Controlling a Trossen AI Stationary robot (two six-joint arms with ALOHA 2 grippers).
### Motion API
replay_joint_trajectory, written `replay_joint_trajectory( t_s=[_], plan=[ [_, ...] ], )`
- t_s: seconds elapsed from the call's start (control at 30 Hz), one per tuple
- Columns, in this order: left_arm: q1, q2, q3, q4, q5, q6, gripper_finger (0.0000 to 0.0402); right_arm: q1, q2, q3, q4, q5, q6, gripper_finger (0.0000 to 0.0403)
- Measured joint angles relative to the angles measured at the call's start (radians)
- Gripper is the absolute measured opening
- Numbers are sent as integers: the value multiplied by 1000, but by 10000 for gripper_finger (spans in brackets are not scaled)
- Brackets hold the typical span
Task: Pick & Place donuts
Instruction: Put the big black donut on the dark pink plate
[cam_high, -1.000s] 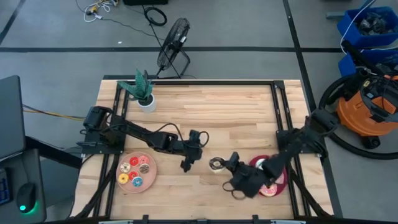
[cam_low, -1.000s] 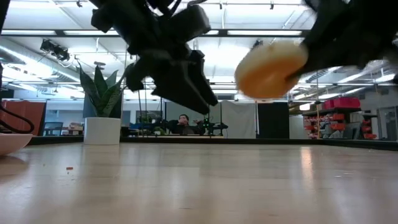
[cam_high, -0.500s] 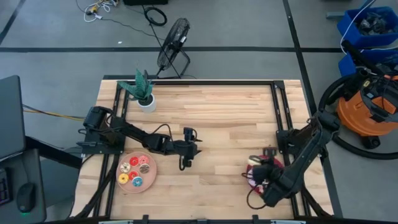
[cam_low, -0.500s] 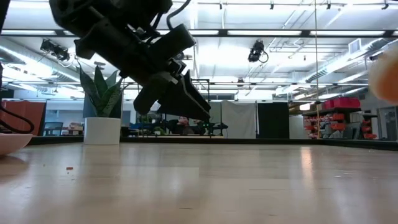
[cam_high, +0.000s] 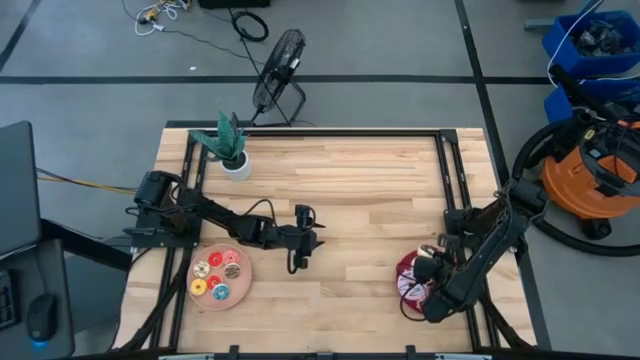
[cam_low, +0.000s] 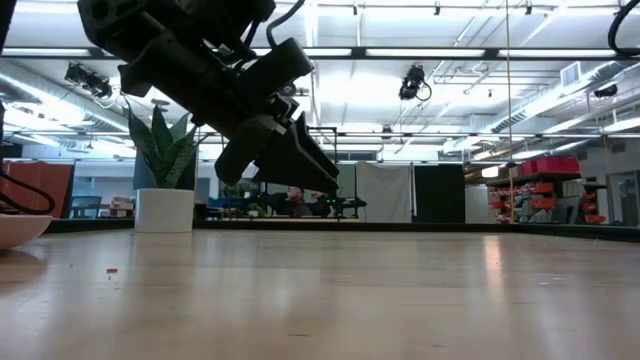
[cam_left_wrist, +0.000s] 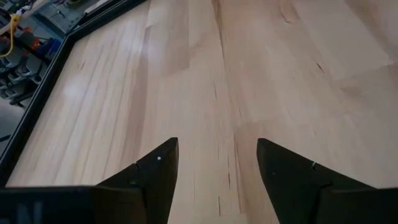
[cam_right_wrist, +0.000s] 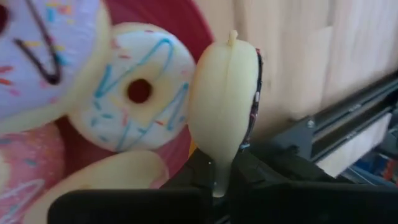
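Note:
My right gripper (cam_high: 428, 266) is over the crimson plate (cam_high: 402, 272) at the table's right and is shut on a chocolate-iced donut (cam_right_wrist: 225, 106), which shows edge-on with its cream underside toward the camera. On the plate lie a white donut with blue drizzle (cam_right_wrist: 134, 93), a purple-iced one (cam_right_wrist: 43, 56), a pink one (cam_right_wrist: 18, 168) and a cream one (cam_right_wrist: 106, 177). My left gripper (cam_high: 297, 262) is open and empty above the bare table near its middle; it also shows in the low view (cam_low: 300, 160). Several tiny donuts lie on the pink plate (cam_high: 236, 288) at the left. My right gripper pinches the chocolate-iced donut's rim (cam_right_wrist: 219, 163) between its two fingers, one on the cream underside and one on the dark iced face. The donut stands on edge beyond the fingertips, over the plate's edge. Whether it touches the plate I cannot tell.
A white potted green plant (cam_high: 228, 150) stands at the far left, also seen in the low view (cam_low: 165, 170). A black frame rail (cam_right_wrist: 348, 124) runs just beyond the crimson plate. Bare wood (cam_high: 360, 190) lies between the two plates.
My right gripper has carried the chocolate-iced donut from near the table's middle toward the right edge, to over the crimson plate. My left gripper drew back a little toward the left edge, still open, then kept still.

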Motion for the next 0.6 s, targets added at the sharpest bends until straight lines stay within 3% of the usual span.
replay_joint_trajectory(
  t_s=[0.33,0.6],
  plan=[
    [0,0,0,0,0,0,222,0,0,-1,122,-15,-112,22],
    [0,0,0,0,0,-1,222,0,0,-1,129,-9,-114,82]
  ],
)
